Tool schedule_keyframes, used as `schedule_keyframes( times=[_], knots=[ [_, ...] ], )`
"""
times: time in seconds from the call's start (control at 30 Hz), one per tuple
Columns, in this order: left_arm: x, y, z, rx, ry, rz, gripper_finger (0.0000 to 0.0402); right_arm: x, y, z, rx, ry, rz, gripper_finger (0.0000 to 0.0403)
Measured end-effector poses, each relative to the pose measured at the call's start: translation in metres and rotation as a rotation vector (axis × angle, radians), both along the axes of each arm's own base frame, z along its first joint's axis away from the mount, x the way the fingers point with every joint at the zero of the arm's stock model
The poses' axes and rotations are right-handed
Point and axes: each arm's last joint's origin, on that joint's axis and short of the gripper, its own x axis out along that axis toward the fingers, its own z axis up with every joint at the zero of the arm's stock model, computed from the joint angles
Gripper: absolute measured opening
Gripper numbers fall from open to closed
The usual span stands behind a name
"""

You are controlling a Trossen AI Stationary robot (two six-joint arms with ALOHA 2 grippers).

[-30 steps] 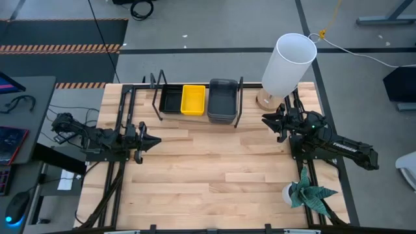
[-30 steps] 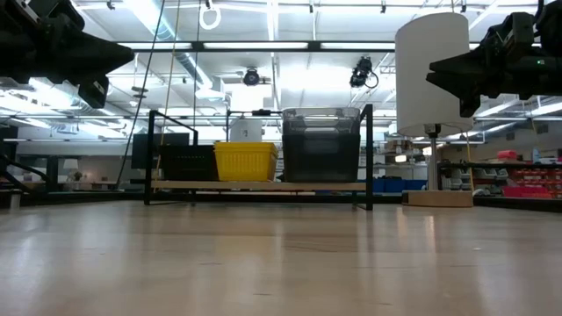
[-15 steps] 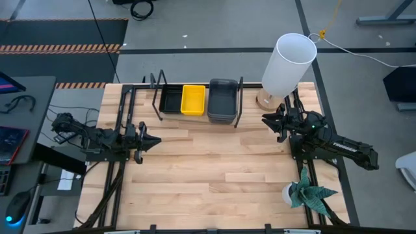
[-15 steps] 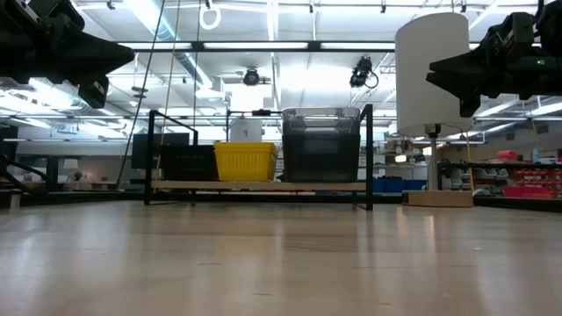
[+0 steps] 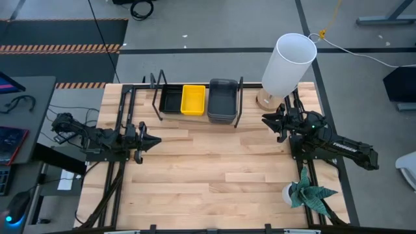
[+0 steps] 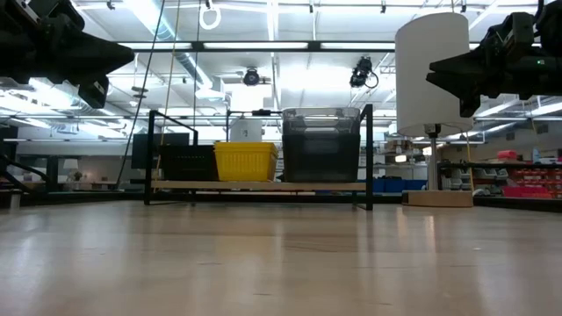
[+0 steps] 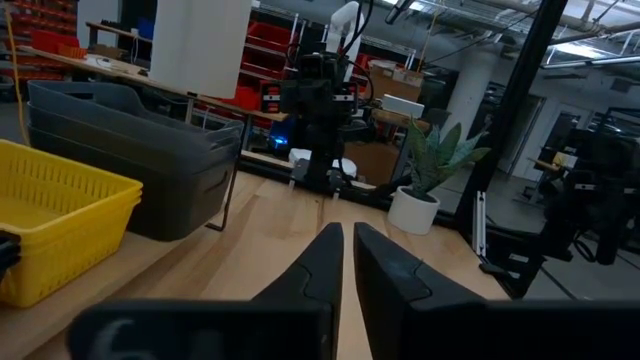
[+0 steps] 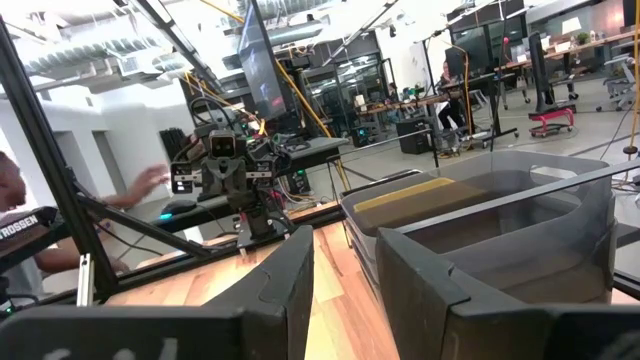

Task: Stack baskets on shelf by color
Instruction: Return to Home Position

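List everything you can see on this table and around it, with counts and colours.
Table: one, light wood, under everything.
Shelf: one, wood with black wire ends, far edge.
Black baskets: stacked count unclear, black, shelf's left end.
Yellow baskets: count unclear, yellow, shelf's middle.
Grey baskets: count unclear, dark grey, shelf's right end.
Lamp: one, white shade, far right corner.
Plant: one, green in white pot, near right.
People: two, beyond the table.
Left pincer: one, black, shut, left side.
Right pincer: one, black, open, right side.

Smooth wood tabletop [image 5: 214, 169], black metal-wire shelf frames [image 6: 370, 158], yellow plastic basket [image 5: 193, 99] (ribbed sides), grey plastic baskets [image 5: 222, 99]
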Motion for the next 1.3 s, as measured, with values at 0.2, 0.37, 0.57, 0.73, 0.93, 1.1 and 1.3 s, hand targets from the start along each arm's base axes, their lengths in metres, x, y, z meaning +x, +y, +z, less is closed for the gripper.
schedule_keyframes(
  times=[0.2, 0.37, 0.57, 0.73, 0.93, 1.1, 1.3],
  knots=[
    [0.0000, 0.0000, 0.0000, 0.000, 0.000, 0.000, 0.0028, 0.0000, 0.0000, 0.0000, 0.000, 0.000, -0.001, 0.0116],
    [0.0000, 0.0000, 0.0000, 0.000, 0.000, 0.000, 0.0026, 0.0000, 0.0000, 0.0000, 0.000, 0.000, 0.000, 0.0116],
    [0.0000, 0.0000, 0.0000, 0.000, 0.000, 0.000, 0.0034, 0.0000, 0.0000, 0.0000, 0.000, 0.000, 0.000, 0.0116],
    [0.0000, 0.0000, 0.0000, 0.000, 0.000, 0.000, 0.0034, 0.0000, 0.0000, 0.0000, 0.000, 0.000, 0.000, 0.0116],
    [0.0000, 0.0000, 0.0000, 0.000, 0.000, 0.000, 0.0026, 0.0000, 0.0000, 0.0000, 0.000, 0.000, 0.000, 0.0116],
    [0.0000, 0.0000, 0.0000, 0.000, 0.000, 0.000, 0.0029, 0.0000, 0.0000, 0.0000, 0.000, 0.000, 0.000, 0.0116],
    [0.0000, 0.0000, 0.0000, 0.000, 0.000, 0.000, 0.0036, 0.0000, 0.0000, 0.0000, 0.000, 0.000, 0.000, 0.0116]
  ],
)
